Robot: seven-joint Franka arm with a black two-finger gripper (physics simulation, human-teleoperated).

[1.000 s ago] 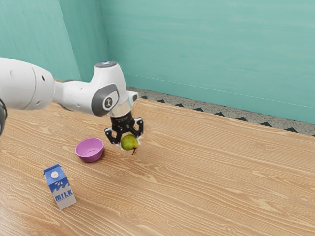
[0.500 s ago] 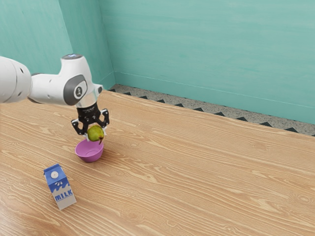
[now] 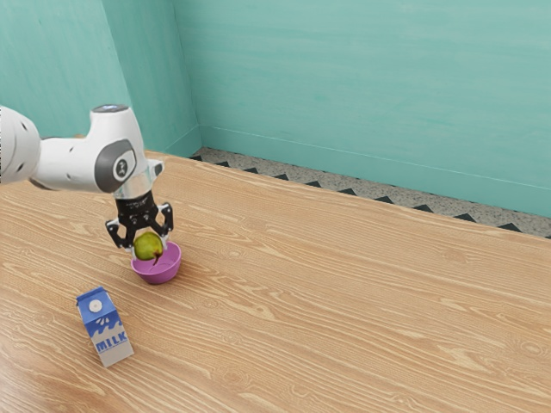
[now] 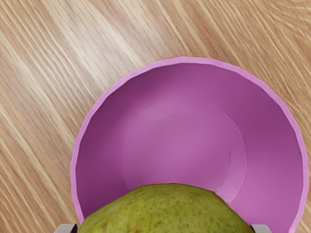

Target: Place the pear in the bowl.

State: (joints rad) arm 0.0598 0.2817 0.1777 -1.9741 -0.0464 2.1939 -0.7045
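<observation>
My black gripper (image 3: 148, 248) is shut on the green pear (image 3: 147, 246), one finger on either side of it, over the purple bowl (image 3: 158, 274). In the exterior view the pear covers part of the bowl's rim toward the exterior view's left. From the wrist view, the pear (image 4: 167, 213) overlaps one side of the bowl (image 4: 189, 150), whose inner floor shows beside it. Fingertips (image 4: 65, 228) of the gripper (image 4: 165, 229) flank the pear there.
A blue and white milk carton (image 3: 105, 327) stands on the wooden table (image 3: 344, 301), nearer the exterior camera than the bowl. A green wall (image 3: 362, 95) rises behind the table's far edge.
Across the exterior view, my gripper has carried the pear leftward from beside the bowl to over it, lowering a little lately. The bowl and carton stayed put.
</observation>
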